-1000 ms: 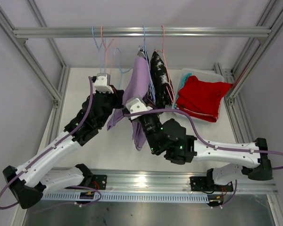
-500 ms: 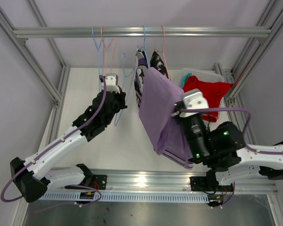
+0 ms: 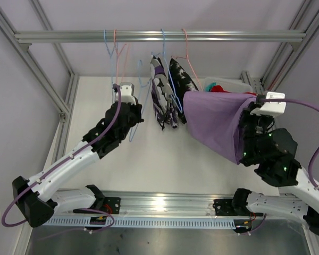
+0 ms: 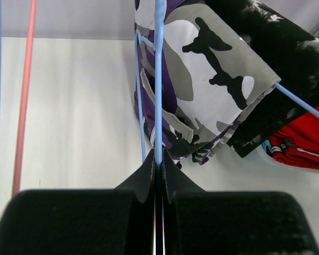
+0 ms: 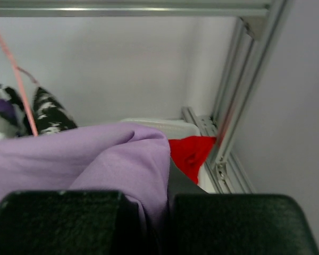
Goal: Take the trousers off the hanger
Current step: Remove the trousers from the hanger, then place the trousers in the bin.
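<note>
Holding the folded lilac soft cloth trousers (image 3: 215,122) by one edge, my right claw (image 5: 159,204) is pinched tight on the fabric. The pair is free of any hanger and hangs out to the right, over the clear plastic bin (image 3: 226,81) where the red cloth trousers (image 5: 191,154) already lie.

My left claw (image 4: 157,170) is closed to a sliver on the lower wire of a thin blue wire hanger (image 4: 158,79), which carries no cloth that I can see. Just beyond it, the purple-white-black print trousers (image 3: 162,103) and the black trousers with white blotches (image 3: 181,85) hang side by side from the aluminium rail (image 3: 69,37), above the white tabletop (image 3: 95,117).

By my reckoning the step in hand is the drop-off of the lilac pair, with two pairs left to take down. The next move calls for me to bring the right claw fully over the bin, low enough that the cloth settles on the red pile and does not drape over the rim, and then part the jaws. After that the left claw should let the bare hanger go and steady the one under the print pair.
</note>
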